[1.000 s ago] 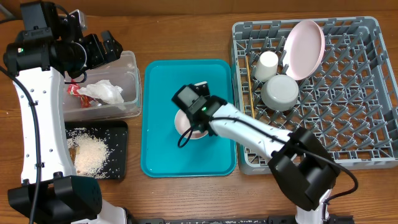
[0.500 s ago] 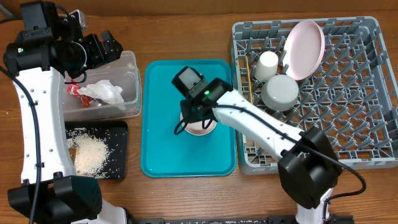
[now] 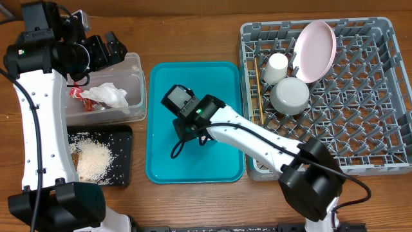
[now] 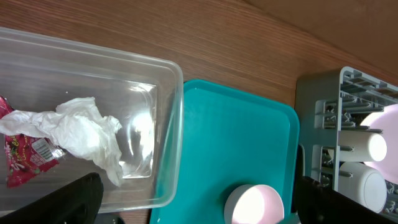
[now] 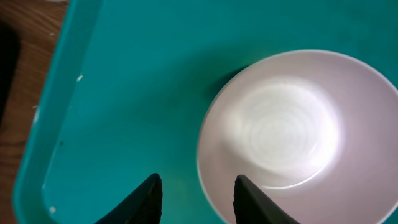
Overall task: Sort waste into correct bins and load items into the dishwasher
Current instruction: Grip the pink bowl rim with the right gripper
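Note:
The small pink-white bowl point(image 5: 298, 130) stands upright on the teal tray point(image 3: 167, 161); overhead, my right arm hides it. My right gripper point(image 5: 198, 190) is open and low over the bowl's left rim, one finger above the tray, the other above the bowl's inside, holding nothing. The left gripper point(image 3: 111, 48) hangs wide open and empty above the back of the clear tub point(image 3: 136, 84), which holds the white tissue point(image 3: 106, 95) and red wrapper point(image 3: 78, 93). Also visible in the left wrist view is the bowl point(image 4: 254, 204).
The grey dish rack point(image 3: 360, 129) at the right holds a white cup point(image 3: 278, 67), a pink plate point(image 3: 315, 42) on edge, a greyish bowl point(image 3: 290, 95) and chopsticks point(image 3: 257, 90). A black tray point(image 3: 122, 132) with rice point(image 3: 96, 158) lies front left.
My right gripper's jaws have spread apart, and its wrist has shifted left over the teal tray, covering the bowl from overhead. The left arm has not moved.

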`<action>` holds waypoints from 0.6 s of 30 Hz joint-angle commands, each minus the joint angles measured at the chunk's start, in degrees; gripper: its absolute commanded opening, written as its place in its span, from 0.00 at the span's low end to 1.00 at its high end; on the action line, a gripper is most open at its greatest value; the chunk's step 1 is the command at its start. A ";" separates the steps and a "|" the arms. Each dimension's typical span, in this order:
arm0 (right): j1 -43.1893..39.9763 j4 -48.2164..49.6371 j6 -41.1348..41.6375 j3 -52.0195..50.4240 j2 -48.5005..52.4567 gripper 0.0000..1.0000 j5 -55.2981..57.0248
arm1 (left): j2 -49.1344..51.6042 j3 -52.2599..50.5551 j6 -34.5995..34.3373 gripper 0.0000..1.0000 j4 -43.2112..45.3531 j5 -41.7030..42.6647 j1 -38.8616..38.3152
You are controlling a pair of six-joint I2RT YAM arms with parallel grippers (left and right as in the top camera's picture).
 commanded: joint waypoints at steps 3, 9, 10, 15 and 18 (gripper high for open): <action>-0.15 1.33 -0.44 -1.75 3.28 0.39 2.75 | 0.13 1.01 -1.18 1.00 0.22 -0.57 -0.02; -0.09 1.25 -0.39 -1.75 3.67 0.39 2.73 | 0.13 1.01 -1.18 1.00 0.22 -0.57 -0.02; -0.09 1.20 -0.39 -1.75 3.67 0.38 2.73 | 0.13 1.01 -1.18 1.00 0.22 -0.59 -0.02; -0.09 0.59 -0.35 -1.75 3.67 0.35 2.71 | 0.13 1.01 -1.18 1.00 0.24 -0.57 -0.02; -0.09 -0.35 -0.33 -1.75 3.67 0.35 2.71 | 0.13 1.01 -1.18 1.00 0.24 -0.57 -0.02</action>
